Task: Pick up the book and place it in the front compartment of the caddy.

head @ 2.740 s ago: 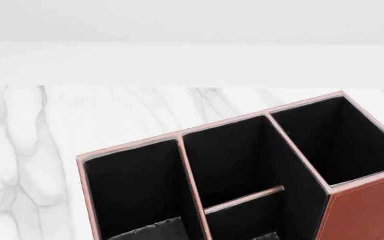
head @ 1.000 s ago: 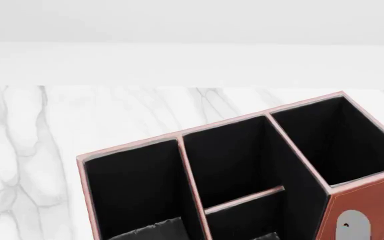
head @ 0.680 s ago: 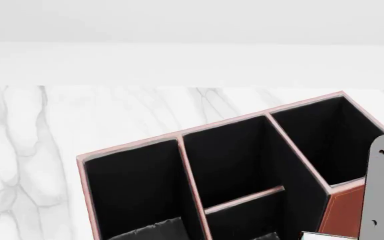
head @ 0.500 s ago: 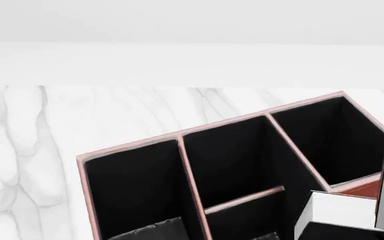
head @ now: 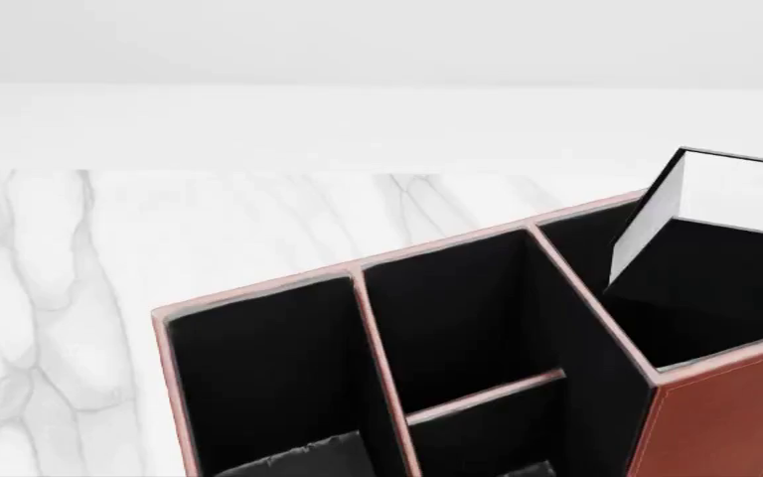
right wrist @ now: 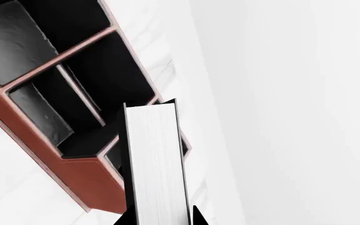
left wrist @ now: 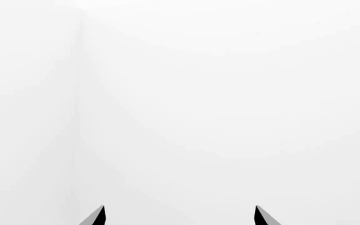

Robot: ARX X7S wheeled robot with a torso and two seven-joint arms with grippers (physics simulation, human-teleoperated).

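Counter (head: 223,229): white marble with grey veins, against plain white walls, bearing the caddy (head: 713,417). Right pincer (right wrist: 160,220) shut on the book (right wrist: 157,164), held aloft above the caddy's right-hand column, page edges showing. Left pincer (left wrist: 178,216) spread wide, empty, facing bare wall.

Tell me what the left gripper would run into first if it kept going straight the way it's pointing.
Nothing visible. In the left wrist view the left gripper points its open fingertips at plain white background, with no table, caddy or book ahead. The way looks free as far as that picture shows, though depth in the blank white is hard to judge.
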